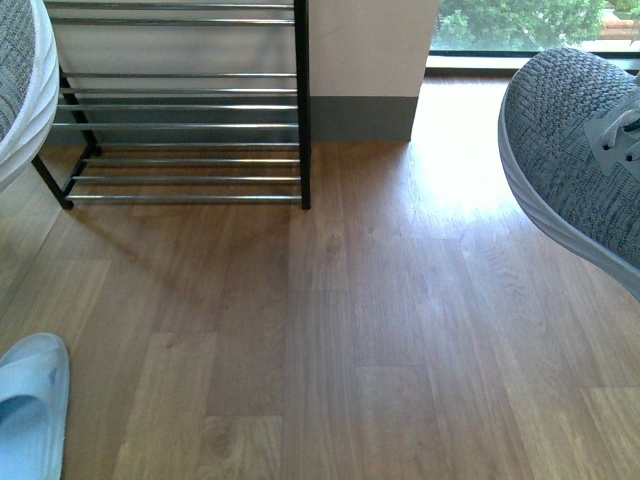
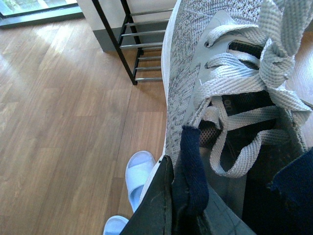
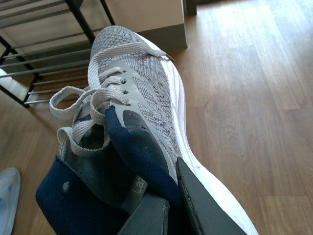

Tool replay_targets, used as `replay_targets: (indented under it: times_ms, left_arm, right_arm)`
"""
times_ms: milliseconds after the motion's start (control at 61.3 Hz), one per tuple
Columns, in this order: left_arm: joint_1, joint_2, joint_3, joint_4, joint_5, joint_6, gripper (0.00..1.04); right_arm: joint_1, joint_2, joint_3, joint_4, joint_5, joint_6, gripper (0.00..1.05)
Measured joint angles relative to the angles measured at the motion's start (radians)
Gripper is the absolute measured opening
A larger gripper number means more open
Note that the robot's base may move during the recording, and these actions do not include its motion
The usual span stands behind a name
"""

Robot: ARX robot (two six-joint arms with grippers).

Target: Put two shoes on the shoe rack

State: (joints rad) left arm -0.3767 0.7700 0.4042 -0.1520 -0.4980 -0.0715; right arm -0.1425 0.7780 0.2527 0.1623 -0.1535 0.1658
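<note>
**Both sneakers held off the floor in front of the rack**

1. Floor (image 1: pixel 350 330): wood-pattern boards, sunlit near the window.
2. Shoe rack (image 1: pixel 190 125): stands on the floor against the wall, left of centre in the front view. Its chrome bars carry no shoes on the tiers in view.
3. Right sneaker (image 1: pixel 580 150): grey knit, white sole, raised at the right edge of the front view, well apart from the rack, toe towards it.
4. Left sneaker (image 1: pixel 15 80): raised at the left edge, in front of the rack's left end.
5. Slides (image 2: pixel 139 171): pale blue, lying on the floor below the left sneaker.
6. Right fingers (image 3: pixel 205 210): clenched on the right sneaker's side wall at the collar.
7. Left fingers (image 2: pixel 154 210): clenched on the left sneaker's collar beside the navy tongue.
</note>
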Motion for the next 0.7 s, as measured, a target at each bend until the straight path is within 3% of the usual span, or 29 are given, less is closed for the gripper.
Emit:
replay_targets:
  times_ms: [702]
  left_arm:
    - [-0.002, 0.0, 0.0, 0.0, 0.0, 0.0, 0.02]
  right_arm:
    - [-0.001, 0.0, 0.0, 0.0, 0.002, 0.0, 0.01]
